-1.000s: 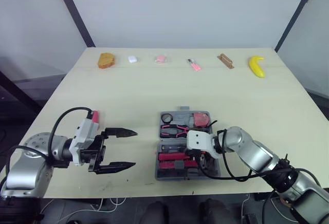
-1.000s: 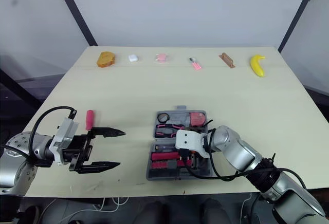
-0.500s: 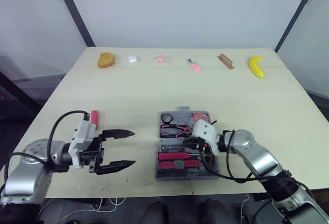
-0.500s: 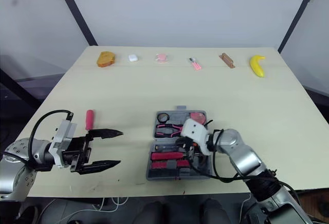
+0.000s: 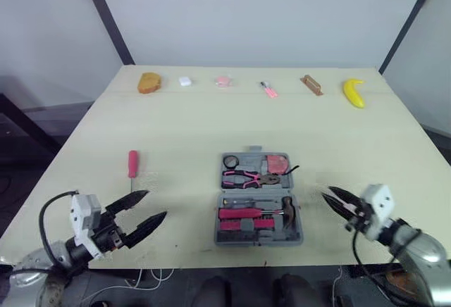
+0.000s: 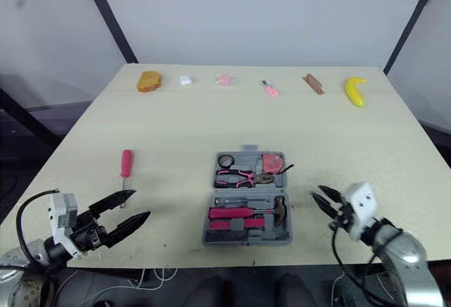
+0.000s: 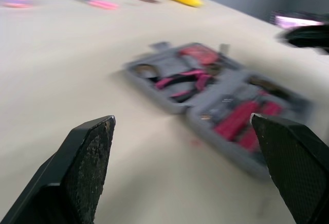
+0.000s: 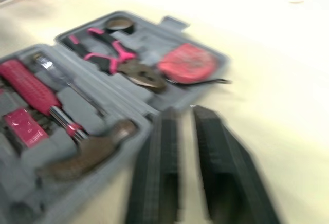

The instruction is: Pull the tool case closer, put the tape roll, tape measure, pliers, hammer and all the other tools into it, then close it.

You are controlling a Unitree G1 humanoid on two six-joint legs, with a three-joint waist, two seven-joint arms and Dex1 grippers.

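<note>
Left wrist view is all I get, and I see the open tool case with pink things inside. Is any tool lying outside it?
Observer: Yes. A red screwdriver lies on the table to the robot's left of the tool case, apart from it.
Operator: Is the other gripper holding something?
Observer: No. The right gripper hangs empty by the case's right side, fingers a narrow gap apart.

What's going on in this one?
The grey plastic tool case lies open mid-table with pink-handled pliers, hammer and other tools seated inside. A red-handled screwdriver lies on the beige table to its left. The open left gripper and right gripper hover either side, holding nothing.
</note>
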